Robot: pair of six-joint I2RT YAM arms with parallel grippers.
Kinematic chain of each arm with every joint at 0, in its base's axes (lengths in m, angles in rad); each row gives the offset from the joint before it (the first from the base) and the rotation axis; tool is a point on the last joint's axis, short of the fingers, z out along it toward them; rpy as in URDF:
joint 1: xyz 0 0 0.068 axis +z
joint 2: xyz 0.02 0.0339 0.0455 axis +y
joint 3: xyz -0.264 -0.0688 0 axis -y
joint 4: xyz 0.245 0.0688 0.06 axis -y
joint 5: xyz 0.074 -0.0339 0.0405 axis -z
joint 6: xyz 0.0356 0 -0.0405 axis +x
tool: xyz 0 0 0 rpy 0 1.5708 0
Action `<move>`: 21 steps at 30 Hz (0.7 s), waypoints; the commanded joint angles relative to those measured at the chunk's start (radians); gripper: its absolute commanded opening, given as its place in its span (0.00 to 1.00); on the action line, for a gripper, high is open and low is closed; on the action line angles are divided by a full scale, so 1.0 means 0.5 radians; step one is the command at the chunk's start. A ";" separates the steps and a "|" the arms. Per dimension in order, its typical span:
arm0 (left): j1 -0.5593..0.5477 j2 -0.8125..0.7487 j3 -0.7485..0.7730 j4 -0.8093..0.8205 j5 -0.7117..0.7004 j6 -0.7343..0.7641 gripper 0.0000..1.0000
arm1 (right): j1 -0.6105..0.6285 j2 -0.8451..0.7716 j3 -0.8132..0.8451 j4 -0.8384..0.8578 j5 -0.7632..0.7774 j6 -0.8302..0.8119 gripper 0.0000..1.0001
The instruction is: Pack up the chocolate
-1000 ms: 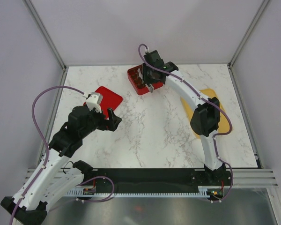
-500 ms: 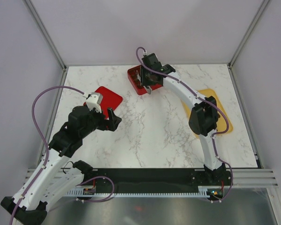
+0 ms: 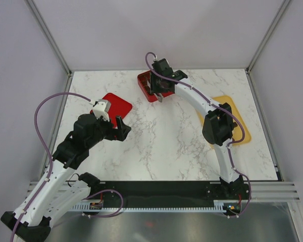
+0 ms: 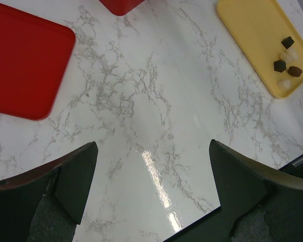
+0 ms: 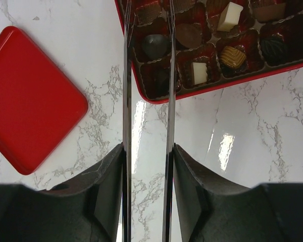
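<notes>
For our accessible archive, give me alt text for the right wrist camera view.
The right gripper, jaws narrowly apart, hangs over a corner of a red gridded box of chocolates, a dark piece showing between them. A flat red lid lies left on the marble table.

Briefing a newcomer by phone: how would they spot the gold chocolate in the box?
Find the red gridded box on the table. In its edge row, between a cream square and a dark piece, sits the golden chocolate, the only striped amber one.
</notes>
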 commanded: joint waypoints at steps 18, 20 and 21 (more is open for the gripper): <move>0.007 -0.035 0.023 0.015 0.018 0.075 1.00 | -0.086 -1.230 -1.035 -0.235 0.432 -0.005 0.47; 0.004 -0.029 0.026 0.012 0.028 0.075 1.00 | -0.162 -1.369 -1.278 -0.303 0.435 0.084 0.47; 0.007 -0.032 0.026 0.015 0.031 0.075 0.99 | -0.193 -1.515 -1.361 -0.346 0.435 0.105 0.47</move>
